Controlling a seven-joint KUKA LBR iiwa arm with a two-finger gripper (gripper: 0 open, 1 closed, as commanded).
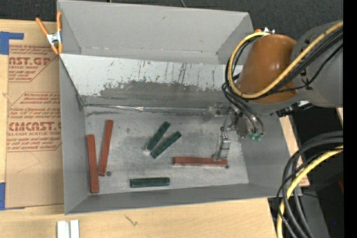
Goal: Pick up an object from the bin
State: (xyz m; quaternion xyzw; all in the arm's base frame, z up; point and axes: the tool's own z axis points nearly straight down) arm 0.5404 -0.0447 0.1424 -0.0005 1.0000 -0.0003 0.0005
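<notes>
Now we are hovering the gripper (pixel 223 149) over the right end of the red-brown stick (pixel 195 161), probably for clearance; its grip we cannot tell.

Bin (pixel 150 28): grey sheet metal, matt, floor scuffed and scratched. Red sticks (pixel 198 161) and green sticks (pixel 149 181): matt, material unclear. Wrist cover (pixel 268 67): glossy orange, smooth.

Grey seven-joint arm (pixel 326 64) stretches across from three o'clock, elbow high. Its orange dome-shaped wrist cover (pixel 266 67) is looped by yellow and black cables (pixel 241 61). From the cover's seven o'clock, the slim metal two-finger gripper (pixel 224 153) points steeply downward, slightly tilted.
</notes>
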